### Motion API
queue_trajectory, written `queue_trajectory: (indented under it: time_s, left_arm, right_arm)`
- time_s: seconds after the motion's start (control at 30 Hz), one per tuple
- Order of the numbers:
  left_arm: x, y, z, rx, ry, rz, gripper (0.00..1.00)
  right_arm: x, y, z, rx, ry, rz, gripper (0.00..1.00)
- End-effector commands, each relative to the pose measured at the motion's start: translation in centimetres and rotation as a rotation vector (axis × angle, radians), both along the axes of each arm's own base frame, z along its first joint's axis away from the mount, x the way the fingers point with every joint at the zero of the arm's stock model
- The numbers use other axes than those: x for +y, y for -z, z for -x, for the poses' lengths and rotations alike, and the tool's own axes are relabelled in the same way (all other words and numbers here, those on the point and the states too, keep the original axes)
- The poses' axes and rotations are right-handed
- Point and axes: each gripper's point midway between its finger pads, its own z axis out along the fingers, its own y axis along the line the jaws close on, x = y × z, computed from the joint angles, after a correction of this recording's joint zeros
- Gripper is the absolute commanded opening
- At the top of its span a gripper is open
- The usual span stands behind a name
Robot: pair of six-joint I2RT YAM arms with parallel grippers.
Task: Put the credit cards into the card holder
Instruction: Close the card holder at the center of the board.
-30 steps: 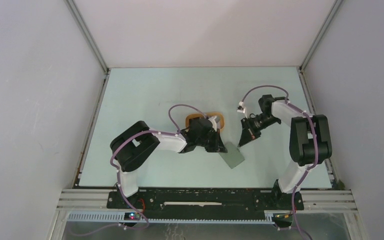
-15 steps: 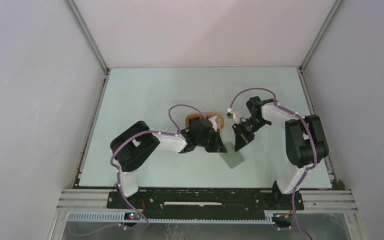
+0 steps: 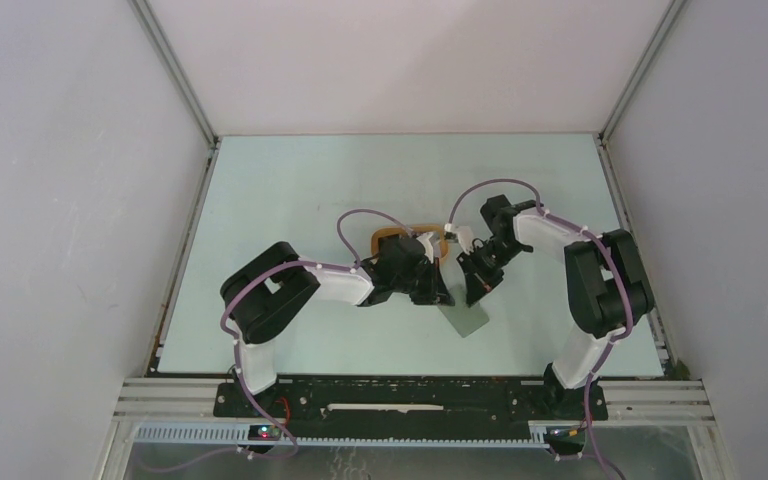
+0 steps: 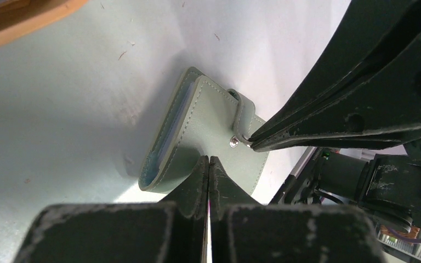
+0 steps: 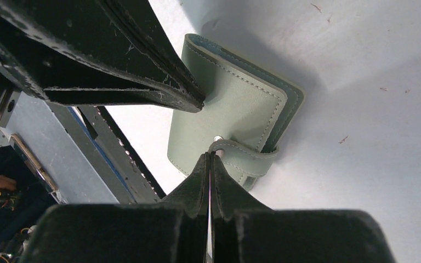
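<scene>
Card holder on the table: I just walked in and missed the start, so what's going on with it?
Both arms are working on the grey-green card holder, which lies folded on the table. The left tool, shut, presses its tips on the cover as if to pin it down. The right tool, also shut, has its tips at the snap tab by the metal button, probably to pry it open. Neither tool holds a card. The orange tray sits just beyond.

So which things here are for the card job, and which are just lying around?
For the job:
- grey-green card holder
- left claw, shut, tip against the holder
- right claw, shut, tip at the snap tab

Just lying about:
- orange tray
</scene>
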Motion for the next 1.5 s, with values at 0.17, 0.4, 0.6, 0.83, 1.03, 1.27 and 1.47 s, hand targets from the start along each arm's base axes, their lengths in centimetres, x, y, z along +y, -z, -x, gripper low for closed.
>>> queue_trajectory:
  time_s: [0.17, 0.4, 0.6, 0.83, 1.03, 1.27, 1.47]
  left_arm:
    - [-0.4, -0.6, 0.3, 0.001, 0.011, 0.02, 0.0]
    - [-0.4, -0.6, 0.4, 0.002, 0.013, 0.021, 0.0]
    - [-0.5, -0.7, 0.3, 0.002, 0.013, 0.025, 0.0]
    - [-0.6, -0.6, 0.4, 0.005, 0.016, 0.026, 0.0]
    - [-0.6, -0.6, 0.3, 0.006, 0.017, 0.028, 0.0]
    - [-0.6, -0.5, 0.4, 0.009, 0.018, 0.027, 0.0]
    - [-0.6, -0.5, 0.4, 0.01, 0.018, 0.029, 0.0]
  right_arm:
    - [0.4, 0.5, 0.0, -0.035, -0.019, 0.042, 0.0]
    - [0.8, 0.5, 0.0, -0.049, -0.031, 0.047, 0.0]
    - [1.2, 0.4, 0.1, -0.059, -0.037, 0.044, 0.0]
    - [1.6, -0.1, -0.1, -0.079, -0.032, 0.024, 0.0]
    - [1.8, -0.2, 0.0, -0.077, -0.034, 0.014, 0.0]
    - [2.0, -0.3, -0.4, -0.1, -0.024, 0.018, 0.0]
    - [2.2, 0.1, 0.1, -0.085, -0.043, 0.026, 0.0]
